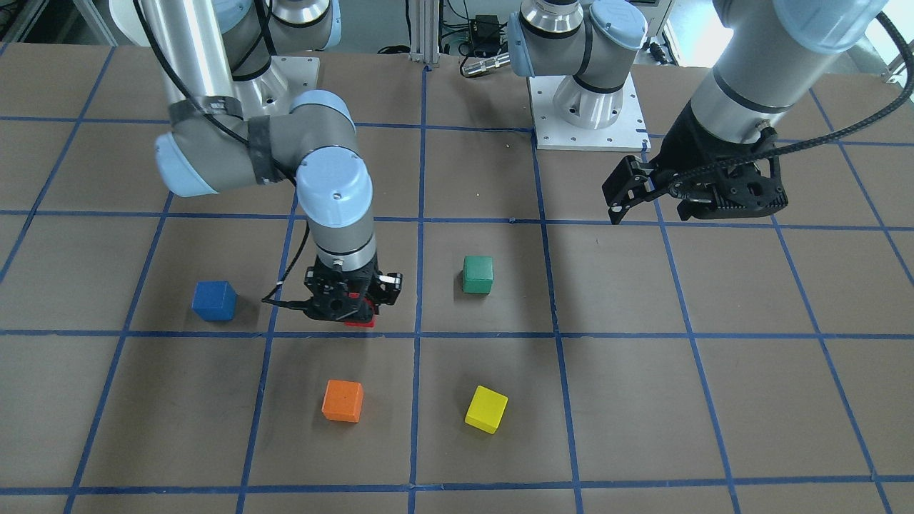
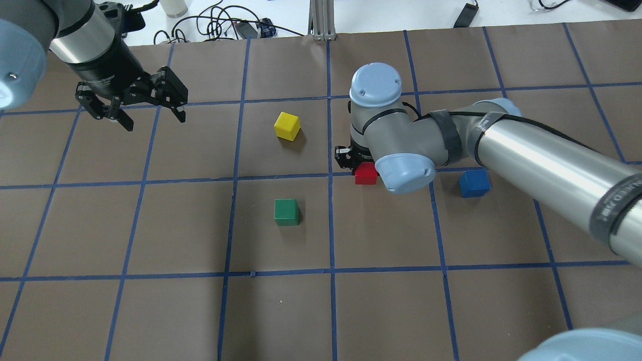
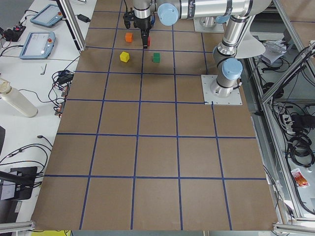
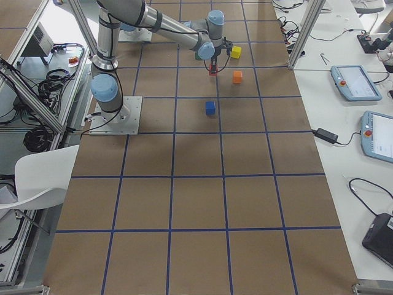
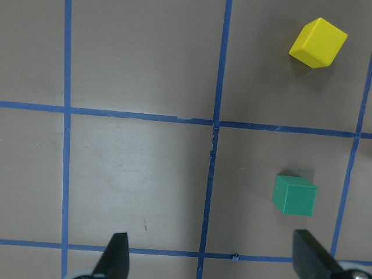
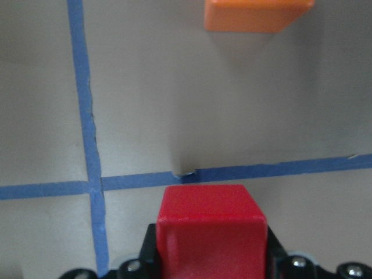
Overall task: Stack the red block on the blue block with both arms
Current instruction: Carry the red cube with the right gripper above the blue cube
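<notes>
The red block (image 1: 361, 318) sits between the fingers of my right gripper (image 1: 355, 308), which points straight down and is shut on it, at or just above the table. The right wrist view shows the red block (image 6: 212, 229) filling the gap between the fingers. It also shows in the overhead view (image 2: 366, 174). The blue block (image 1: 214, 300) rests alone on the table, about one grid square from the red block, and shows in the overhead view (image 2: 474, 183). My left gripper (image 2: 150, 118) hangs open and empty above the table, far from both blocks.
A green block (image 1: 477, 275), a yellow block (image 1: 486, 409) and an orange block (image 1: 343, 400) lie around the right gripper. The orange block (image 6: 256, 14) is just ahead of the red one. Blue tape lines grid the brown table (image 1: 643, 400).
</notes>
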